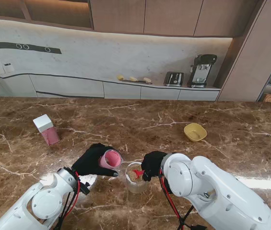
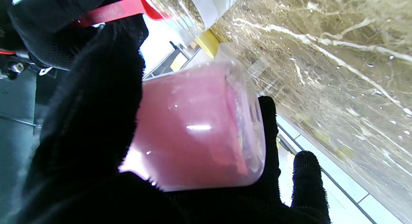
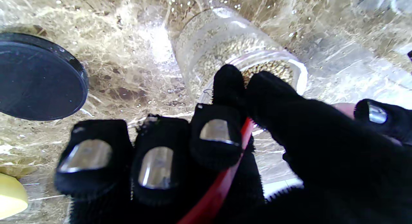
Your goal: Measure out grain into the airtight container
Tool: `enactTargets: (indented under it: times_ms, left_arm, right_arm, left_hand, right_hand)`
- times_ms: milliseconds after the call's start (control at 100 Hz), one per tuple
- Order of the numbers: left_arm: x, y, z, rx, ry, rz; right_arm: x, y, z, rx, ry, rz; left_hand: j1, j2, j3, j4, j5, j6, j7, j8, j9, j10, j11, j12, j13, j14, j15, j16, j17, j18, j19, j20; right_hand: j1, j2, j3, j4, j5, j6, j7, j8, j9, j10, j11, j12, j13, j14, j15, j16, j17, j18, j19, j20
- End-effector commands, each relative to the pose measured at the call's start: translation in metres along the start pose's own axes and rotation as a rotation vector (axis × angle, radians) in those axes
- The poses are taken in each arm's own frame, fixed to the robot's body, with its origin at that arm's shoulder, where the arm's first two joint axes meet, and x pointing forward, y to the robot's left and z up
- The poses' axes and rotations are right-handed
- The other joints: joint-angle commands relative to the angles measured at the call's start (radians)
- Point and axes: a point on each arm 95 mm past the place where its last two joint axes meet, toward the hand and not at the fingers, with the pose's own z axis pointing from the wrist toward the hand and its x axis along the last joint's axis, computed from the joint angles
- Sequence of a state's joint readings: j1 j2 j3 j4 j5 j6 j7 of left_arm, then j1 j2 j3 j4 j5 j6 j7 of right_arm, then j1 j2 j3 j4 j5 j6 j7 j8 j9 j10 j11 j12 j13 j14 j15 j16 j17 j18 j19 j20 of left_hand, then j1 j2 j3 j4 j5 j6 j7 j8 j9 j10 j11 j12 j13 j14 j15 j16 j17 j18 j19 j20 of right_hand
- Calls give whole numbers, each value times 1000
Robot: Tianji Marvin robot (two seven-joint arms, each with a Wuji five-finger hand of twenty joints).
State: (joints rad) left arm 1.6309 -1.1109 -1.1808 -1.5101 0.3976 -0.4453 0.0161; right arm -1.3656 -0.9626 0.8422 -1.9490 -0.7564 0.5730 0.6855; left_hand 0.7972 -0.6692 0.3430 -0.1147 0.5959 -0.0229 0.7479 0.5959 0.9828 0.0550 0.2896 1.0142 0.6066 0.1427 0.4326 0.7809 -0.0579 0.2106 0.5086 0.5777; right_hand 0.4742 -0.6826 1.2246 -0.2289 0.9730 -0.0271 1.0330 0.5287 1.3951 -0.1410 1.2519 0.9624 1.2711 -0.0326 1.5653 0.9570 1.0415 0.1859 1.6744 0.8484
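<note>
Near the front edge of the brown marbled stone worktop (image 1: 140,120), a clear glass jar partly filled with tan grain (image 1: 136,178) stands upright, open at the top. The black-gloved right hand (image 1: 153,164) is at its rim, fingers pinched on the handle of a red plastic measuring scoop (image 1: 138,173) whose bowl sits in the jar's mouth. Just left of the jar, the black-gloved left hand (image 1: 93,160) is wrapped around a pink translucent plastic container (image 1: 111,158), held off the worktop and tilted with its open mouth facing up. In the right wrist view a round black lid (image 3: 38,76) lies flat on the worktop beside the jar. Toward the left edge stands a pink box with a white lid (image 1: 46,129); toward the right, well apart, sits a small yellow bowl (image 1: 195,132).
</note>
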Motion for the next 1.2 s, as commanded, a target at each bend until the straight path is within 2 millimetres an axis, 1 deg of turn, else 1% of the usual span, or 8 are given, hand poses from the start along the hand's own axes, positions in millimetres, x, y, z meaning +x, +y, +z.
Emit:
enactTargets:
  times_ms: [0,330,550,1190]
  left_arm:
    - [0,4,-1,-7,-4,-4]
    - [1,4,-2,-8,-5,-4]
    - [1,4,-1,-10,-5,-3]
    - [2,4,1,-19,1,2]
  right_arm:
    - [-6,-4,2,27,-14,20]
    - [-13,-5,2,42,-8,105]
    - [-18,-5,2,39,-12,130]
    - [-31,2,-11,32,15,249]
  left_hand:
    - [108,199,269,-35,182,-263,143,22,103,-102,24,13,-20,-21,-30,-6,-19,-4,-27,6]
    - [109,199,269,-35,182,-263,144,22,104,-100,24,13,-20,-22,-30,-6,-18,-5,-26,6]
    - [109,198,270,-35,183,-262,144,22,105,-99,25,13,-20,-19,-30,-5,-19,-3,-27,6]
    - [110,199,271,-35,185,-266,144,22,104,-101,23,12,-21,-20,-31,-6,-19,-3,-27,5]
  right_hand:
    - [12,-3,30,29,28,16,20,13,50,-14,49,4,45,-40,59,42,32,28,87,-23]
    - [15,-3,27,32,27,16,20,17,50,-11,45,2,45,-37,57,40,26,30,86,-24]
    - [12,-3,27,33,27,15,21,21,50,-10,44,2,45,-36,56,40,23,32,86,-24]
    - [21,9,17,34,23,19,19,32,50,-4,36,0,45,-27,50,36,5,34,86,-18]
